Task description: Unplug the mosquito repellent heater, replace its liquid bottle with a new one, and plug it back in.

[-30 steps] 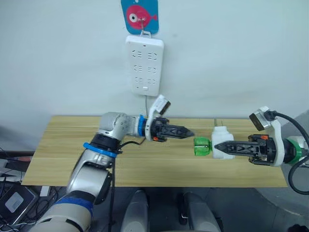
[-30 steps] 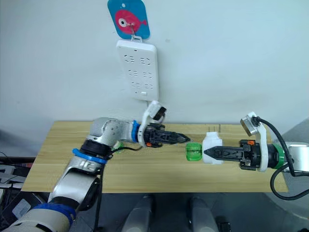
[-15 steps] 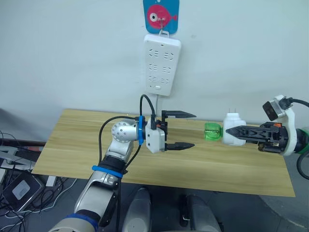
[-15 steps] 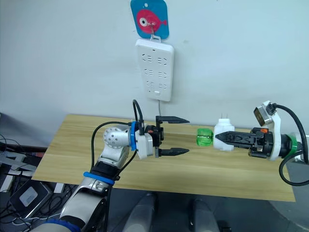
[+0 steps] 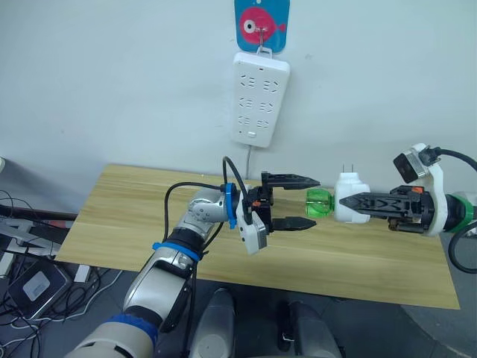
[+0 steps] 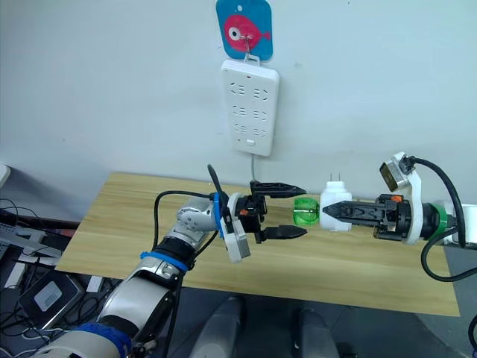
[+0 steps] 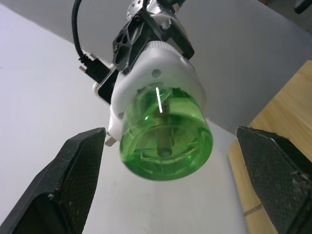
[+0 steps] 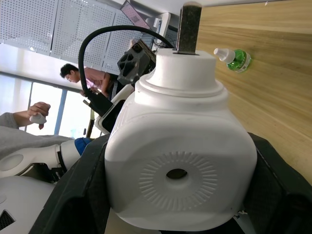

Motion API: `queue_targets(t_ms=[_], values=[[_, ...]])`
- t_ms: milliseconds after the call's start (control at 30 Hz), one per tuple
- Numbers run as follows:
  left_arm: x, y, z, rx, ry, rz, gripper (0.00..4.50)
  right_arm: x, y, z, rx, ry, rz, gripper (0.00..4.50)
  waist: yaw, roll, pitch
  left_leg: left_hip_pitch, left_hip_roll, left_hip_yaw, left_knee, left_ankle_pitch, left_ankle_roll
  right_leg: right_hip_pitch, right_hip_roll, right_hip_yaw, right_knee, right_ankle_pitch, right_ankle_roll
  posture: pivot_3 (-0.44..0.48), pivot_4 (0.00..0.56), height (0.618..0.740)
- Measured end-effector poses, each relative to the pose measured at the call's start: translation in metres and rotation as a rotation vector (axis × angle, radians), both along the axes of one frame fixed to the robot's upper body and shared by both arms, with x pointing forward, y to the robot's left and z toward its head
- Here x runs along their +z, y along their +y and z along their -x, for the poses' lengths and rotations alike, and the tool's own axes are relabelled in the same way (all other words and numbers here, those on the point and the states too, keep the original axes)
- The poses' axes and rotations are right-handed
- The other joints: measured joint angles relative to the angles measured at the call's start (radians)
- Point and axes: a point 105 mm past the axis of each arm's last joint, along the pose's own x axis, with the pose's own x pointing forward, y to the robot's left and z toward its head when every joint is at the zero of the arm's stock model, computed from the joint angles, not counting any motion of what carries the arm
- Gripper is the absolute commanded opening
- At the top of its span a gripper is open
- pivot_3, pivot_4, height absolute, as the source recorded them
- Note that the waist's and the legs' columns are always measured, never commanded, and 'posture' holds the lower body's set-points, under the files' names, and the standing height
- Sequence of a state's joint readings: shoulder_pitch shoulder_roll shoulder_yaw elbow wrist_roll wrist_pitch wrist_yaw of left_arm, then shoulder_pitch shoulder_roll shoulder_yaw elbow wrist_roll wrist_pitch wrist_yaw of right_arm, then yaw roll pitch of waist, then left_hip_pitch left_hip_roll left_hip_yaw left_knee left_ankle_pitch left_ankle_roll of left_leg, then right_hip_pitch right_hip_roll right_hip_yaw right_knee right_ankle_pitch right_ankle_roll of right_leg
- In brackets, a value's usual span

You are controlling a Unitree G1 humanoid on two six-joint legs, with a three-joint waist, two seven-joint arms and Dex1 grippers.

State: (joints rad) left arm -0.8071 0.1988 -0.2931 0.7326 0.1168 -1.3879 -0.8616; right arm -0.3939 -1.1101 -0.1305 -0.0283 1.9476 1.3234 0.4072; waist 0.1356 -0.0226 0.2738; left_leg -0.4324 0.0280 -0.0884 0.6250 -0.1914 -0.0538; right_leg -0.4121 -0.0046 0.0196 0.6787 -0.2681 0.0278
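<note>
My right gripper (image 5: 355,200) is shut on the mosquito repellent heater (image 5: 346,195), a white domed unit held above the table with its prongs (image 8: 188,22) pointing at the wall. Its liquid bottle (image 5: 318,203), translucent green, sticks out sideways from the heater toward my left arm. My left gripper (image 5: 304,201) is open, its two black fingers (image 7: 73,180) standing either side of the bottle's end (image 7: 165,134) without touching it. The new one (image 8: 235,58), green with a white pointed cap, stands on the wooden table (image 8: 273,97) in the right wrist view.
A white power strip (image 5: 258,97) hangs on the wall under a blue fish hook (image 5: 261,22), its cord dropping behind the table (image 5: 134,216). Grey floor and cables (image 5: 30,283) lie left of the table. A person (image 8: 73,75) shows far off.
My left gripper stayed open, turned, and moved right until its fingers flank the bottle's end. The right gripper kept its hold on the heater. The camera view shifted.
</note>
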Motion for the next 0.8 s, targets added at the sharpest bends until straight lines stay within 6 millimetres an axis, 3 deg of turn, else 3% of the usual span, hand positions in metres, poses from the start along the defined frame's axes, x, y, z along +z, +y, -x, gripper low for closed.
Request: queue_targets(t_ms=[33,133,300,533,600,700,800], values=[[0.0,-0.001,-0.001,-0.003,0.001,-0.004,4.48,0.0,0.0,0.0,0.0,0.001,0.0,3.09,0.0,0.0,0.0,0.0,0.0,0.0,0.001,0.0,0.0,0.0,0.0,0.0,0.0,0.0,0.0,0.201,0.246,0.74],[0.002,-0.004,-0.001,-0.011,-0.003,0.004,3.88,-0.002,0.002,0.001,0.007,0.002,-0.004,3.09,-0.002,0.0,0.0,0.0,0.0,0.001,0.002,0.0,0.0,0.0,0.0,0.001,0.0,0.002,0.0,0.201,0.246,0.74],[0.004,-0.005,0.0,-0.028,-0.019,0.007,2.35,-0.003,0.004,0.0,0.007,0.004,-0.005,3.09,-0.003,0.0,0.0,0.0,0.0,0.001,0.002,0.0,0.0,0.0,0.001,0.001,0.0,0.002,0.0,0.201,0.246,0.74],[0.002,-0.006,-0.001,-0.044,0.07,-0.009,2.24,-0.004,0.004,0.0,0.005,0.005,-0.001,3.09,-0.006,0.0,0.0,0.0,0.001,0.001,0.002,0.0,0.0,0.0,0.001,0.001,0.0,0.002,0.0,0.189,0.253,0.74],[0.0,-0.008,-0.002,-0.053,0.243,-0.032,2.24,-0.004,0.003,0.0,0.001,0.007,0.005,3.09,-0.01,0.0,0.0,0.0,0.001,0.001,0.002,0.0,0.0,0.0,0.001,0.002,0.001,0.002,0.0,0.189,0.253,0.74],[0.0,-0.012,-0.001,-0.139,0.694,-0.093,2.24,-0.004,0.0,0.002,-0.002,0.009,0.03,3.09,-0.02,0.0,0.001,-0.001,0.001,-0.003,0.003,0.0,0.0,0.0,0.001,-0.001,0.001,0.002,0.0,0.188,0.257,0.74],[0.011,-0.011,0.005,-0.289,1.344,-0.253,2.24,0.003,0.001,0.011,0.038,-0.02,0.043,3.09,-0.036,0.001,0.002,-0.001,0.002,-0.009,0.003,0.0,0.0,0.002,0.001,-0.005,0.002,-0.001,0.005,0.195,0.259,0.74]])
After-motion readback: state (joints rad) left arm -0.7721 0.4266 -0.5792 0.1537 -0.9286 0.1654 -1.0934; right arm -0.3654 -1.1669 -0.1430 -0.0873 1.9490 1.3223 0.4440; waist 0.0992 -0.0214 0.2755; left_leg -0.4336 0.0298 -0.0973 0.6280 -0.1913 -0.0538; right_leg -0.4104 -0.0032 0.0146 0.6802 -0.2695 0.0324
